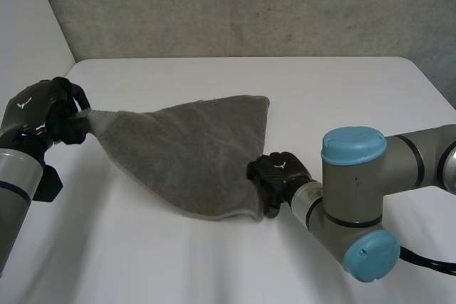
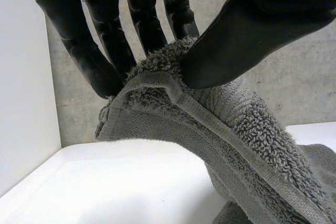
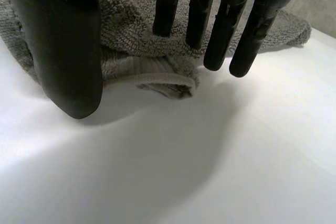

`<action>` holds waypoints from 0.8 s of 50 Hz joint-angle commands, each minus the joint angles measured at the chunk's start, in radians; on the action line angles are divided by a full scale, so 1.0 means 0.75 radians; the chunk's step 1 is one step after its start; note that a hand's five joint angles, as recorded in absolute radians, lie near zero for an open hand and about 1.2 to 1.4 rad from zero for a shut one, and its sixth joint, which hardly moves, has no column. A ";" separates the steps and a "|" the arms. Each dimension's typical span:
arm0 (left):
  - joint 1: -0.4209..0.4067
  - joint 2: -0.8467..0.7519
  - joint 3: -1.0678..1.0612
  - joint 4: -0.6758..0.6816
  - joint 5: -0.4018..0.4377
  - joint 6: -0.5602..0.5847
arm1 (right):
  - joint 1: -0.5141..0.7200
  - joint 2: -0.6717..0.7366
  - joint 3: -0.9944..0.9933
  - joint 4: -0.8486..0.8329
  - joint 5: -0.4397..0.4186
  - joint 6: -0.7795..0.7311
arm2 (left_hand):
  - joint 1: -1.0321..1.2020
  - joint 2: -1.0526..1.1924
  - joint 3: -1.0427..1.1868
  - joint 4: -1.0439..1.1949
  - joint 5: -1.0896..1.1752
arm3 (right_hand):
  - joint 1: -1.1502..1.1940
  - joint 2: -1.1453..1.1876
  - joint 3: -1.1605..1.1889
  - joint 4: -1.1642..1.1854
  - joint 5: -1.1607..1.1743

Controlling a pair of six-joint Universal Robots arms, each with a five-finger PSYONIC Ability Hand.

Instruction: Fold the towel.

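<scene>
A grey towel [image 1: 192, 151] lies spread on the white table [image 1: 214, 268], stretched toward the left. My left hand [image 1: 46, 112] is shut on the towel's left corner and holds it off the table. In the left wrist view that corner [image 2: 236, 129] is pinched between thumb [image 2: 247, 30] and fingers. My right hand [image 1: 278, 176] sits at the towel's near right corner. In the right wrist view its fingers [image 3: 241, 30] are straight and apart from the thumb [image 3: 68, 51], with the corner [image 3: 157, 77] lying on the table just beyond the fingertips, not gripped.
A grey concrete wall [image 1: 249, 5] rises behind the table's far edge. A pale wall [image 1: 21, 26] stands at the left. Bare table stretches in front of the towel and to its right.
</scene>
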 commanded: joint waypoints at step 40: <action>0.010 -0.023 -0.009 0.002 0.015 0.004 | -0.113 -0.142 0.260 -0.233 -0.071 -0.153 | -0.051 -0.083 -0.198 -0.165 -0.349 | 0.323 0.331 0.342 0.343 0.326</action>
